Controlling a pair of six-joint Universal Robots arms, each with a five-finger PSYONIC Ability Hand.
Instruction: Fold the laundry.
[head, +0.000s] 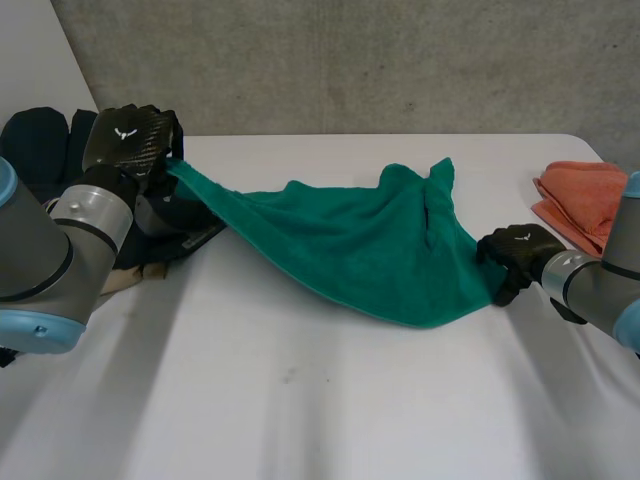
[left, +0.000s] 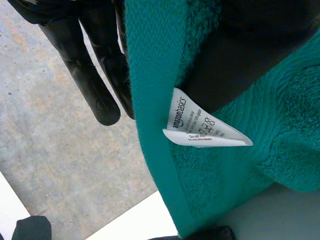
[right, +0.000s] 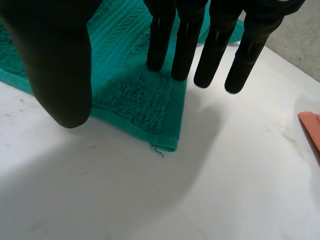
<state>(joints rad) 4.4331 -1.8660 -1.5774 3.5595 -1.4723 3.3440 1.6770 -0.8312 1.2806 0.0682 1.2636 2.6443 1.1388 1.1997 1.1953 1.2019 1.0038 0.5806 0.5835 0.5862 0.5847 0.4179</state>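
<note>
Fingers of left hand clamp green towel corner aloft for spreading; right hand fingers, apart, poised at opposite corner.

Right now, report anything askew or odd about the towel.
The green towel hangs lopsided. The left hand pinches the corner with the white label up off the table, while the opposite corner lies flat at the open right hand. The middle sags in rumpled ridges. A loose thread trails from that flat corner.
</note>
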